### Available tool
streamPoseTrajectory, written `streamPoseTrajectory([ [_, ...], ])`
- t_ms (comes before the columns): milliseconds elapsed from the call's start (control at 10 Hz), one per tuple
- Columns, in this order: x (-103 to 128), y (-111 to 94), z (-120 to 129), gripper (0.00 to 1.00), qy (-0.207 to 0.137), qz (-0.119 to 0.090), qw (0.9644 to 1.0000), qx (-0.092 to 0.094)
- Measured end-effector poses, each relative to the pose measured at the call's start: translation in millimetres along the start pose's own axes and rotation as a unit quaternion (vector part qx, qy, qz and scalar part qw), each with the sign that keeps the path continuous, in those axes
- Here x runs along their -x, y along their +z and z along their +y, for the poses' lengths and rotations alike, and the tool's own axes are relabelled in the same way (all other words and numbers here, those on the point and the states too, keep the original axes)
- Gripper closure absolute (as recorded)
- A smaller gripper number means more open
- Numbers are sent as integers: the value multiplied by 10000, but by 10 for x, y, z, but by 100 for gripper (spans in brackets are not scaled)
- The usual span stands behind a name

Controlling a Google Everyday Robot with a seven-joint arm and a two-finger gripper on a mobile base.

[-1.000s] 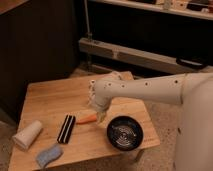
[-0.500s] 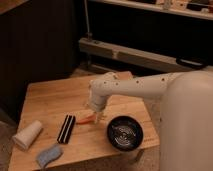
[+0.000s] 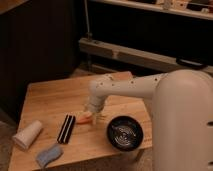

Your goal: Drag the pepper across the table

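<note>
The small orange pepper point(image 3: 83, 119) lies on the light wooden table point(image 3: 50, 97), near the middle of its front half and just right of the black ridged brush point(image 3: 66, 128). My gripper point(image 3: 93, 114) hangs from the white arm and is down at the pepper's right end, covering part of it. The pepper's left part shows.
A black bowl point(image 3: 124, 133) sits at the table's front right, close to the gripper. A white cup point(image 3: 28, 134) lies on its side at the front left, with a blue sponge point(image 3: 48, 155) by the front edge. A dark wall and a shelf stand behind the table.
The arm has come further into view and the gripper has sunk lower over the pepper. The pepper has not moved.
</note>
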Motion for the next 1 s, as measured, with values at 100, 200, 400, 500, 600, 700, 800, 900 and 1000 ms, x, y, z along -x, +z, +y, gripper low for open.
streamPoseTrajectory([
  [100,1,42,7,35,-5,-1,10000,50],
  [200,7,74,2,35,-8,-9,10000,78],
  [400,-57,183,51,35,48,-1,9998,204],
  [500,-70,210,52,35,66,6,9997,223],
  [600,-99,219,56,35,94,25,9997,233],
  [700,-140,227,66,35,136,50,9996,250],
  [800,-159,231,63,35,163,61,9995,253],
  [900,-184,227,68,35,197,71,9995,250],
  [1000,-216,220,76,35,236,86,9994,245],
])
